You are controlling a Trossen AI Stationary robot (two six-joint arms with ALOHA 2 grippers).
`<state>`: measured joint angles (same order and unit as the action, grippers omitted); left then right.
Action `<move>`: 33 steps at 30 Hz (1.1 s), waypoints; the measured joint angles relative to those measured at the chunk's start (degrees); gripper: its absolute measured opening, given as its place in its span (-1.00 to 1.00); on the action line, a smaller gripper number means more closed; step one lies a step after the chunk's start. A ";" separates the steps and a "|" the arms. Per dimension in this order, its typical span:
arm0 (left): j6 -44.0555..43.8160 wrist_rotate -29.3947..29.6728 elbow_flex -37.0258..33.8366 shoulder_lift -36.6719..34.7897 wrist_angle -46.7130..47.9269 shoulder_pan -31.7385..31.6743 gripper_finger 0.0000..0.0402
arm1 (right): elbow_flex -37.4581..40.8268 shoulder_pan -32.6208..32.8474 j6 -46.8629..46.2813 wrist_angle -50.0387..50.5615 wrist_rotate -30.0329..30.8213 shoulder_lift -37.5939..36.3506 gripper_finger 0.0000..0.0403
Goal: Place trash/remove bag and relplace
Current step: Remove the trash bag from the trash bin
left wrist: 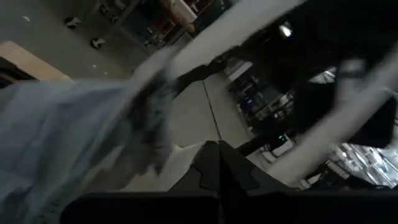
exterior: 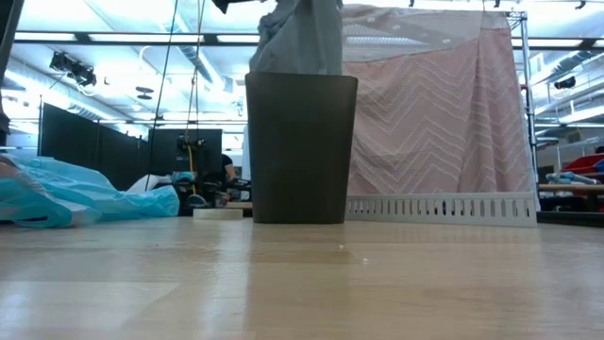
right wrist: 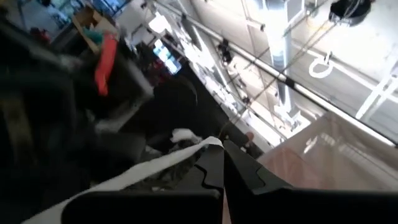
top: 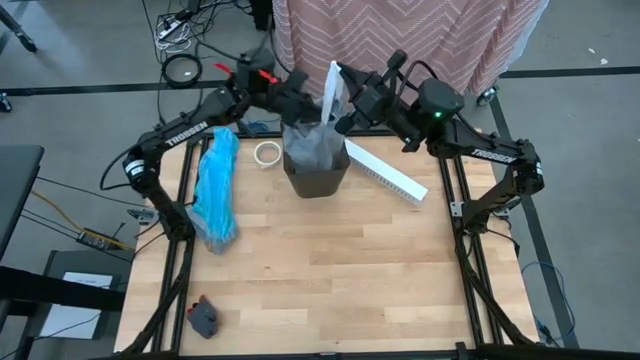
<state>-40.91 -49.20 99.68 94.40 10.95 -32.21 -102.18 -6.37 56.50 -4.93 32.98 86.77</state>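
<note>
- Dark bin (top: pixel 318 172) stands near the far middle of the wooden table (top: pixel 330 270); light grey plastic bag (top: pixel 312 145) sits in it, gathered and pulled up above the rim
- Low view: grey bag (exterior: pixel 304 38) rises out of the bin (exterior: pixel 300 146) in a bunch, top running out of frame
- Left gripper (top: pixel 298 100) at the bag's far-left side above the bin; fingers closed tight, grey bag film (left wrist: pixel 74 143) bunched right against them
- Right gripper (top: pixel 345 112) at the bag's far-right side; fingers pressed together on a white loop handle (top: pixel 332 92) that stretches up from the bag; handle strip (right wrist: pixel 155 167) runs across the closed fingertips
- Turquoise-blue bag (top: pixel 216 190) lies crumpled along the table's left side, well apart from the bin
- White tape ring (top: pixel 267 154) lies flat between blue bag and bin
- Long white box (top: pixel 385 170) lies angled just right of the bin
- Small dark crumpled object (top: pixel 204 318) at the near-left corner; cannot tell what it is
- Pink zigzag cloth (top: pixel 400 35) hangs beyond the far edge
</note>
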 joint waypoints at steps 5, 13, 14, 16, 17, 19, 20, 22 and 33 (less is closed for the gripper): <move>-3.86 -0.53 0.07 -3.09 -0.98 -1.29 -1.00 | 0.07 -0.62 -2.26 2.25 1.80 -0.03 -1.00; -13.22 1.28 0.13 -6.05 -17.78 -2.64 -1.00 | 0.16 0.31 -2.74 -1.73 1.64 -0.29 -1.00; -16.17 2.24 0.14 -6.18 -23.51 -2.64 -1.00 | 0.18 0.35 -2.68 -2.73 1.40 -0.23 -1.00; -21.91 5.15 0.24 -6.39 -33.19 -2.66 -1.00 | 0.00 0.67 -3.58 -4.95 0.49 -0.22 -1.00; -24.17 6.72 0.30 -6.47 -36.40 -2.66 -1.00 | -0.77 0.76 -5.07 -5.17 0.33 -0.21 -1.00; -27.02 8.83 0.33 -6.47 -40.17 -2.71 -1.00 | -2.73 0.77 -9.01 -5.27 -0.32 -0.20 -1.00; -27.67 9.23 0.32 -6.39 -41.27 -2.70 -1.00 | -3.59 0.81 -11.44 -5.51 -0.99 -0.25 -1.00; -28.68 10.24 0.42 -6.25 -42.48 -2.66 -1.00 | -5.31 0.79 -17.34 -5.42 -2.78 -0.30 -1.00; -25.11 15.53 12.15 -5.87 -42.86 -0.46 -1.00 | -15.12 1.57 -41.72 -2.32 -27.88 -0.20 -1.00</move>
<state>-66.02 -33.67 111.83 88.53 -31.91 -32.67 -117.29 -4.80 14.78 -7.25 5.10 86.56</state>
